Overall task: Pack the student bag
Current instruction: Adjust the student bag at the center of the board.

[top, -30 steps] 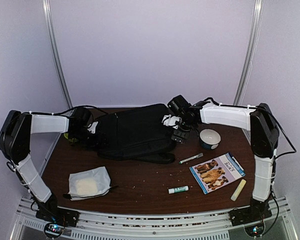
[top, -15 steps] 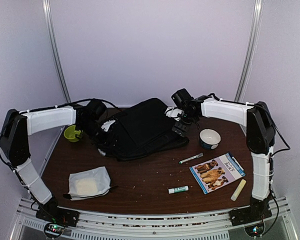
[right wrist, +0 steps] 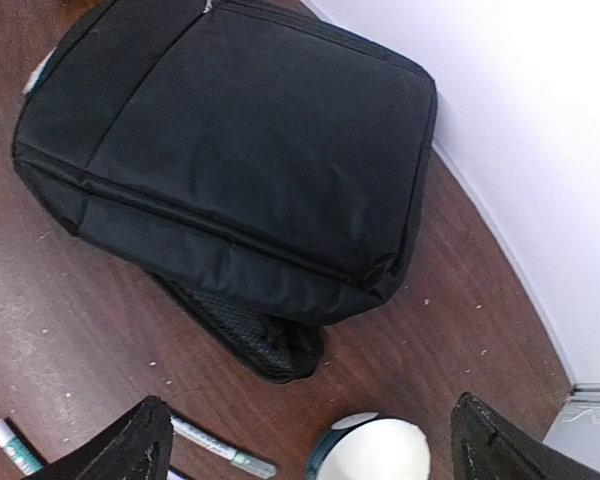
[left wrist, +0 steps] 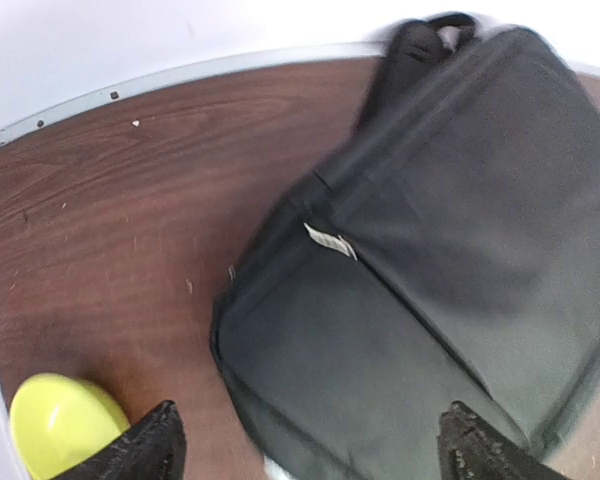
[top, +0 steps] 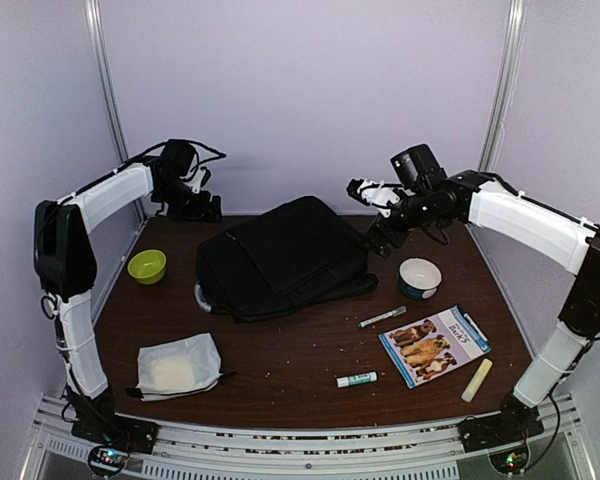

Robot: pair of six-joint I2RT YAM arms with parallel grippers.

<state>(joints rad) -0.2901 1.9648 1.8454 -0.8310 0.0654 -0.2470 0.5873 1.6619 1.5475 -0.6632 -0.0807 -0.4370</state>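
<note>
The student bag (top: pixel 280 255), a large black backpack, lies flat at the middle back of the table. It fills the left wrist view (left wrist: pixel 430 280) and the right wrist view (right wrist: pixel 240 150), and a mesh shoulder strap (right wrist: pixel 260 335) sticks out under its near edge. My left gripper (top: pixel 198 206) is raised at the back left, apart from the bag, open and empty (left wrist: pixel 315 455). My right gripper (top: pixel 380 238) hangs raised off the bag's right end, open and empty (right wrist: pixel 310 450).
A green bowl (top: pixel 146 266) stands left of the bag. A white-and-blue bowl (top: pixel 419 277) stands to its right. In front lie a white-grey pouch (top: pixel 178 366), a pen (top: pixel 382 317), a glue stick (top: pixel 357 379), a dog book (top: pixel 434 344) and a yellow stick (top: pixel 477 380).
Both grippers have come off the bag's ends and risen up and back. The bag has been turned and now lies flat, shifted a little to the right.
</note>
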